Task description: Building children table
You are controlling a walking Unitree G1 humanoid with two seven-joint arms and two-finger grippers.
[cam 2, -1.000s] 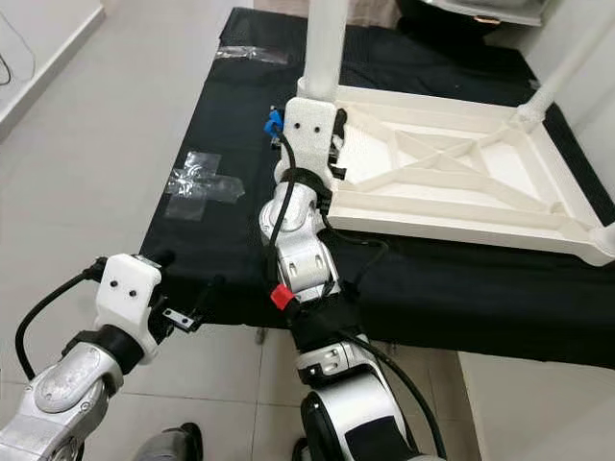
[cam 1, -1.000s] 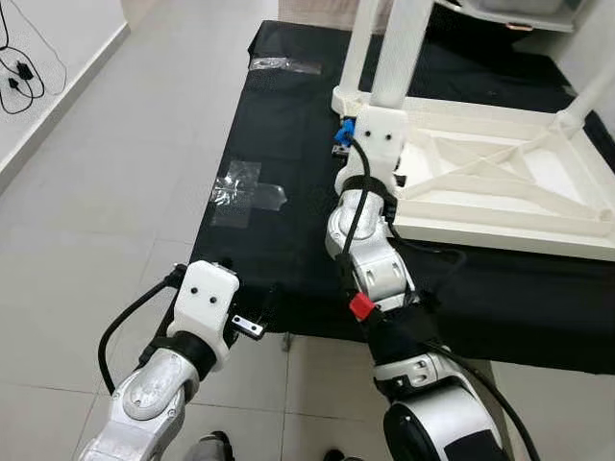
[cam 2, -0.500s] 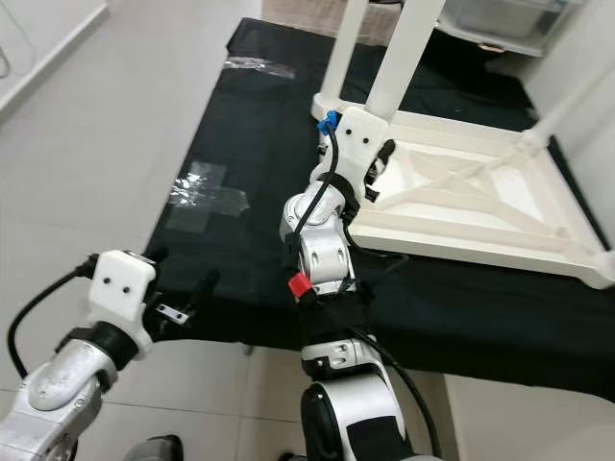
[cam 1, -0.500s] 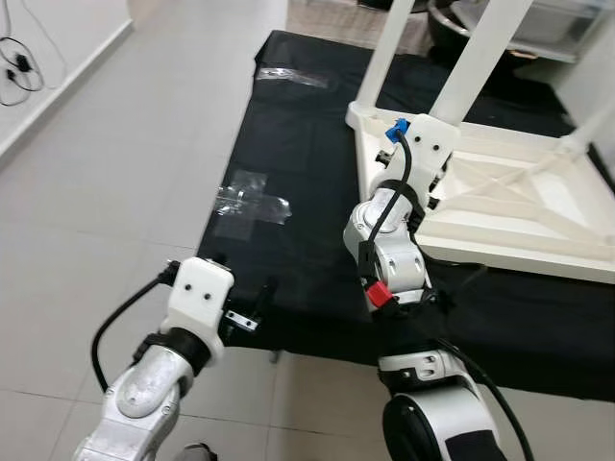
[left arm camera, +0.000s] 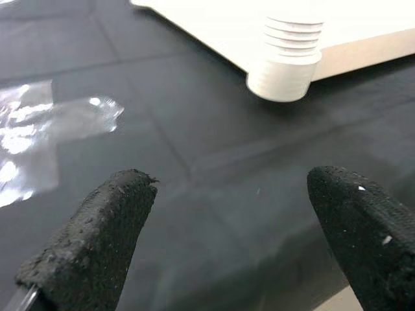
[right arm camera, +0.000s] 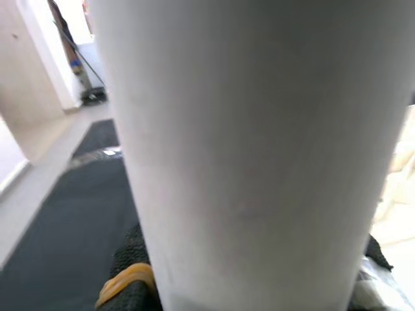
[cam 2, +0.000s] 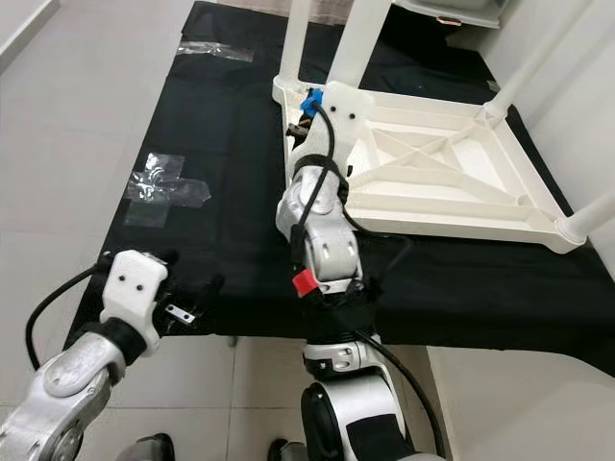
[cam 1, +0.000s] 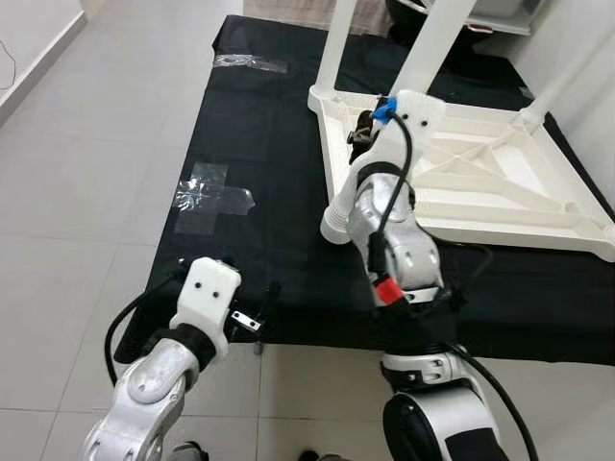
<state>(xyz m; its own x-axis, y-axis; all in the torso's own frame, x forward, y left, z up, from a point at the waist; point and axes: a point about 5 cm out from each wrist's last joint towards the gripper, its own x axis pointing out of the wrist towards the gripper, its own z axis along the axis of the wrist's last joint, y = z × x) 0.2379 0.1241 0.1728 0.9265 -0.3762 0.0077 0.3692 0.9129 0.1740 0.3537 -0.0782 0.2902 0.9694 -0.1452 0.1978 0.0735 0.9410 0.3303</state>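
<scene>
In the left eye view, our right gripper (cam 1: 370, 123) grasps a white table leg (cam 1: 430, 48) at upper centre, on the upturned table (cam 1: 500, 197) at upper right. In the left wrist view, our left gripper (left arm camera: 227, 233) gapes wide over the black mat (left arm camera: 194, 162).

mat left half (cam 1: 259, 144): open (tape only) | right half: upturned table (cam 1: 500, 182), legs block
</scene>
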